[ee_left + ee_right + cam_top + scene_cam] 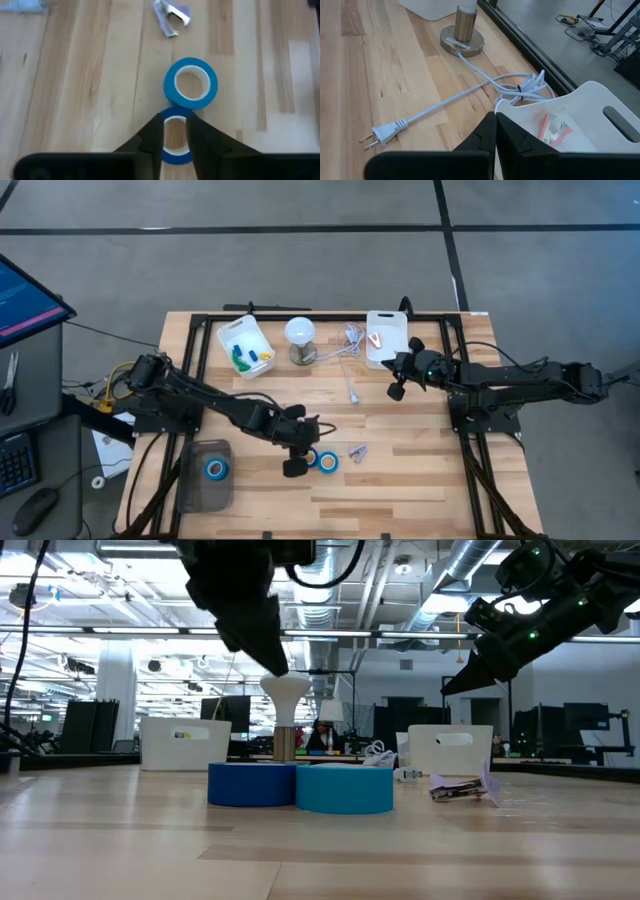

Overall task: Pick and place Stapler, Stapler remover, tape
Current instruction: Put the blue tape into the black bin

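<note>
Two blue tape rolls lie flat on the table, side by side and touching: the left one (312, 458) (175, 145) and the right one (329, 461) (190, 83). A third roll (215, 469) lies in the grey tray. The stapler remover (357, 452) (171, 20) lies just to the right of the pair. My left gripper (303, 448) (175, 135) hangs above the left roll, slightly open and clear of it in the low view (272, 658). My right gripper (398, 377) (495, 127) is shut and empty, raised beside the white bin (385, 338).
The white bin (590, 107) holds a red-and-white item (552, 127). A small lamp (300, 338) with its white cord and plug (380, 134) stands at the back. Another white bin (245, 345) holds small coloured things. The grey tray (195, 480) sits at the front left.
</note>
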Robot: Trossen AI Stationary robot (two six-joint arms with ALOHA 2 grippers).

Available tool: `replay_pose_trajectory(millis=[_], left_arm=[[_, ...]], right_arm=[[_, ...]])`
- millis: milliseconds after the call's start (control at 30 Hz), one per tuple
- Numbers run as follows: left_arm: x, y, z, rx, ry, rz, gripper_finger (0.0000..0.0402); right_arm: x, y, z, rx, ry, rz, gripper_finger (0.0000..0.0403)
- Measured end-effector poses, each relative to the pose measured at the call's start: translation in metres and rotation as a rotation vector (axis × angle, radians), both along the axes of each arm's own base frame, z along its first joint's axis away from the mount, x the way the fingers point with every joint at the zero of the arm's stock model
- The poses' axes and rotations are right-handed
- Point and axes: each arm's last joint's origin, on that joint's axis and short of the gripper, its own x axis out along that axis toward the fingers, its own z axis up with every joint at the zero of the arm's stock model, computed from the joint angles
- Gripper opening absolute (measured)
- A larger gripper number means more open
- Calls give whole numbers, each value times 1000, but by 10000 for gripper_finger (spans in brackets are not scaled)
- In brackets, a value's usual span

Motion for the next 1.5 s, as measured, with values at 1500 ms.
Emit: replay_pose_trajectory(millis=[1500], left_arm=[[-10,14,-93,-275,26,149,142]], right_arm=[[0,0,0,-7,6,6,0]])
